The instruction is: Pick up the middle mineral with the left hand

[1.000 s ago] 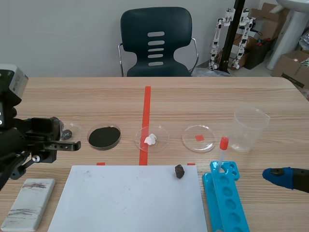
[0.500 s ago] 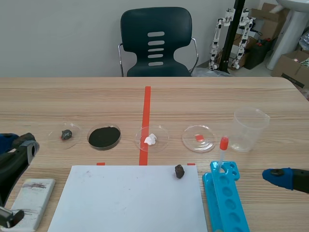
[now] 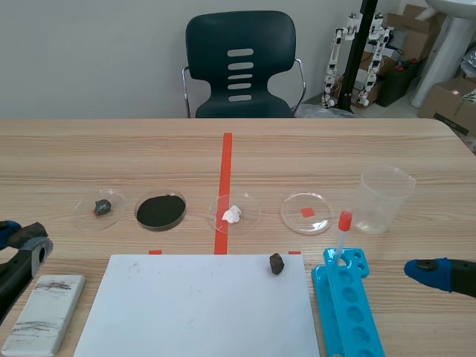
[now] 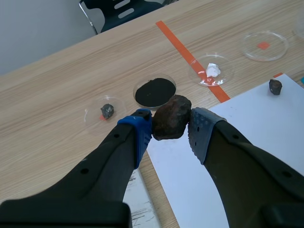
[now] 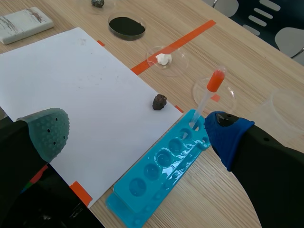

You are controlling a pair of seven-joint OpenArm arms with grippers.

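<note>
The left pincer (image 4: 171, 124), low at the scene's lower left edge, pinches a dark brown mineral (image 4: 172, 118) between its pads above the desk (image 3: 149, 149). The right pincer (image 5: 137, 133) hangs spread at lower right.

In the scene view, the left gripper (image 3: 22, 236) is cut off at the near left corner of the table (image 3: 111, 149), and the dark mineral (image 4: 172, 117) pressed between its pads is shown there. Of the right gripper (image 3: 433, 272), only one blue-tipped finger is shown. The blue rack (image 3: 346, 312) and white sheet (image 3: 193, 305) are cut off along the near edge. In the wrist views, the white block (image 4: 135, 199) and clear beaker (image 5: 285, 102) are partly covered by fingers.
</note>
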